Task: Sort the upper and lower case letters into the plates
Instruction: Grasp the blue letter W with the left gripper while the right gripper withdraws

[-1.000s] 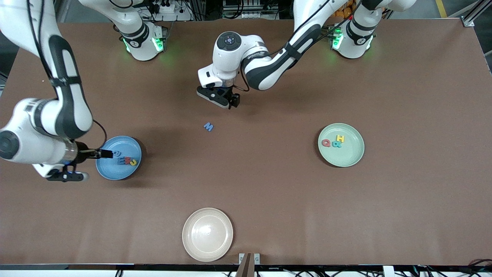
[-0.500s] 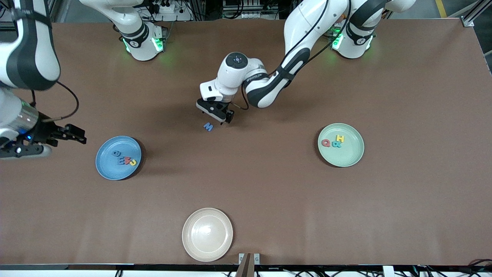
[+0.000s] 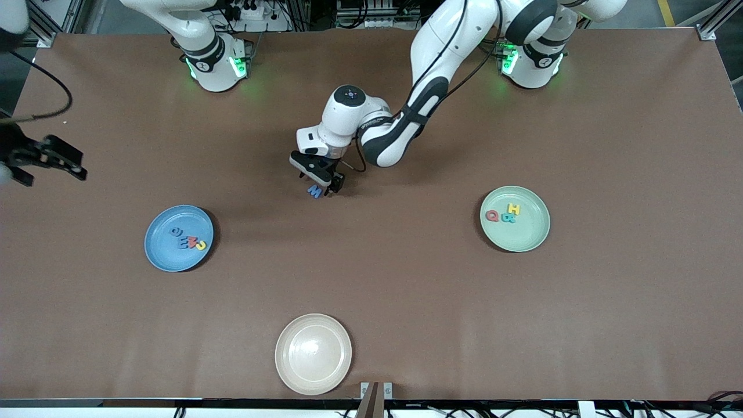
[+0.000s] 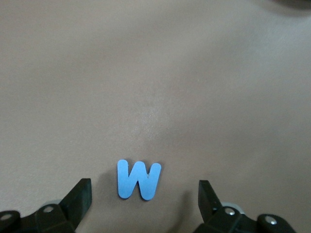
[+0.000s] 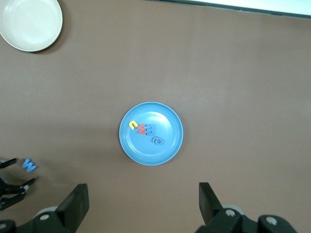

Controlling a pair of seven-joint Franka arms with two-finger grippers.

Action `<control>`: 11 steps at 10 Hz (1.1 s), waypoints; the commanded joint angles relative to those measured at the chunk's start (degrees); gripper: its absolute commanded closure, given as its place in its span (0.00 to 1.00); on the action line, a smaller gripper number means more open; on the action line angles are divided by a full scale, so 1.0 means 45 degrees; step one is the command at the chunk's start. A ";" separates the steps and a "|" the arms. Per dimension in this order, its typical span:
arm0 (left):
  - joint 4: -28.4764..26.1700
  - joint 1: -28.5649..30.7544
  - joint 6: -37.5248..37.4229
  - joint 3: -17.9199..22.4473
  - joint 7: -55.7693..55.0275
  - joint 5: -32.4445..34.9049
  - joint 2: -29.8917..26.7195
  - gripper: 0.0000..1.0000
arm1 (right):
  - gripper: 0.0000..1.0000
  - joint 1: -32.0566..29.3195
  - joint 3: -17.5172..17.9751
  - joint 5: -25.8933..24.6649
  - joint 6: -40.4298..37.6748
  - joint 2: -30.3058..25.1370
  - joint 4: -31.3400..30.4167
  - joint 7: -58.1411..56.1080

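A small blue letter (image 3: 314, 191) (image 4: 138, 179) lies flat on the brown table near the middle. My left gripper (image 3: 323, 186) (image 4: 145, 194) is low over it and open, one finger on each side, touching nothing. The blue plate (image 3: 168, 254) (image 5: 150, 151) holds several small letters (image 3: 189, 241) (image 5: 144, 130). In the mint green plate (image 3: 523, 238) lie a red letter (image 3: 492, 216), a teal letter (image 3: 508, 218) and a yellow letter (image 3: 514, 208). My right gripper (image 3: 78, 164) (image 5: 143, 199) hangs open and empty, high over bare table at the right arm's end.
A cream-white plate (image 3: 313, 354) (image 5: 30, 22) sits empty near the table's front edge. The left arm's elbow and forearm (image 3: 400, 130) stretch over the table from its base.
My left gripper has come down and toward the blue letter until its fingers flank it. My right gripper has pulled away from the blue plate toward the table's end.
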 commanded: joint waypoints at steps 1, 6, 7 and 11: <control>0.0705 -0.0496 0.0193 0.0756 -0.0112 0.0350 0.0575 0.10 | 0.00 -0.0039 0.0085 -0.0270 -0.1550 0.0244 0.1280 -0.0056; 0.0920 -0.0515 0.0369 0.0913 -0.0228 0.0311 0.0849 0.28 | 0.00 -0.0195 0.0065 0.0447 -0.1718 0.0244 0.1052 0.0003; 0.0940 -0.0515 0.0388 0.0913 -0.0248 0.0291 0.0830 0.28 | 0.00 -0.0214 0.0065 0.0606 -0.1426 0.0225 0.0819 0.0003; 0.0882 -0.0651 0.0388 0.0894 -0.0443 0.0233 0.0713 0.39 | 0.00 -0.0215 0.0065 0.0627 -0.1481 0.0128 0.0778 -0.0017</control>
